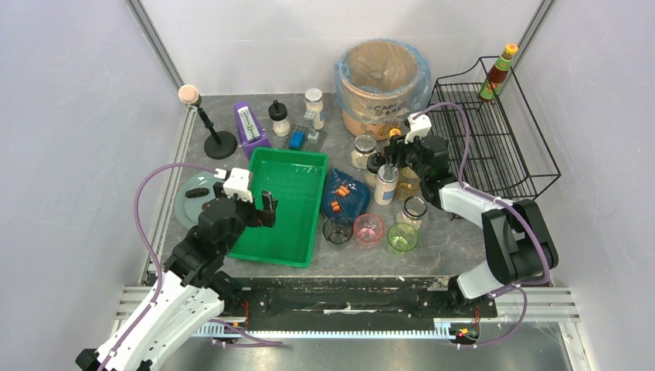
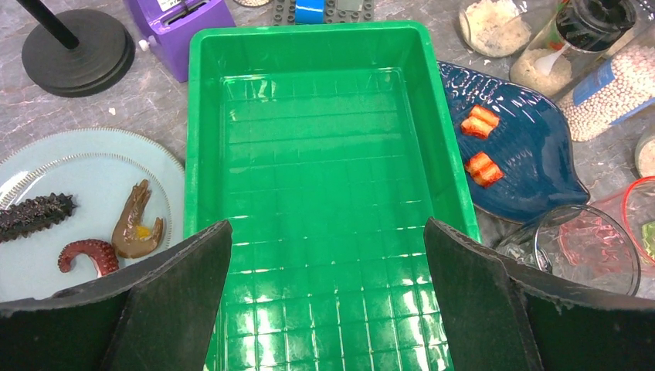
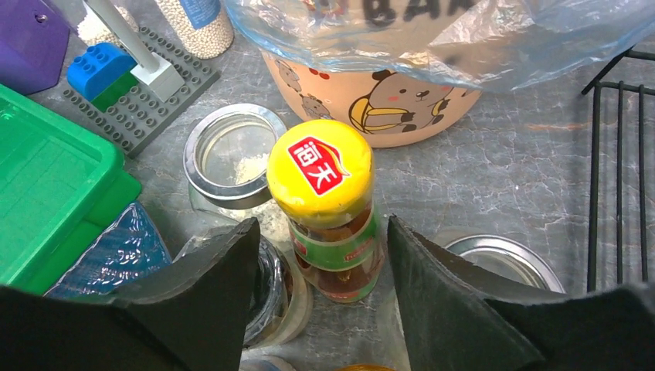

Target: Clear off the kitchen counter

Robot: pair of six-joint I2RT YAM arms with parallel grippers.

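At the near edge of the desk point(image 1: 463, 241) my left claw point(image 2: 326, 239) hangs wide open over the near end of the green tray point(image 2: 309, 29), gripping nothing, and the tray itself has nothing in it. Just left of the tray sits a pale plate point(image 2: 85, 166) with toy seafood on it. Just right lies a blue fish-shaped dish point(image 2: 541, 162) carrying two orange pieces. Along the front on the right stand a clear cup point(image 1: 337, 229), a pink cup point(image 1: 368, 229) and a green cup point(image 1: 402, 237).

Further in, my right claw point(image 3: 323, 232) is spread open with one finger on each side of a yellow-lidded bottle point(image 3: 320, 174) in a cluster of jars. An open jar point(image 3: 232, 151) stands just behind it. Beyond come the brick toy point(image 3: 127, 100), a purple box point(image 1: 251, 127) and a black stand point(image 1: 210, 131). At the back are the lined bin point(image 1: 381, 77) and, to the right, the wire rack point(image 1: 502, 154), which holds a single red sauce bottle point(image 1: 499, 73).

By my reckoning the clearing has barely begun — nearly everything sits on the desk, and only that one bottle is shelved.

Some of it I can't make out. I can't tell whether my right fingers already touch the bottle. From above, my arm covers part of the jar cluster, so I can't count the jars. The left wrist view cuts the plate off at its edge — and I can't see whether anything lies at the bottom of the bin.
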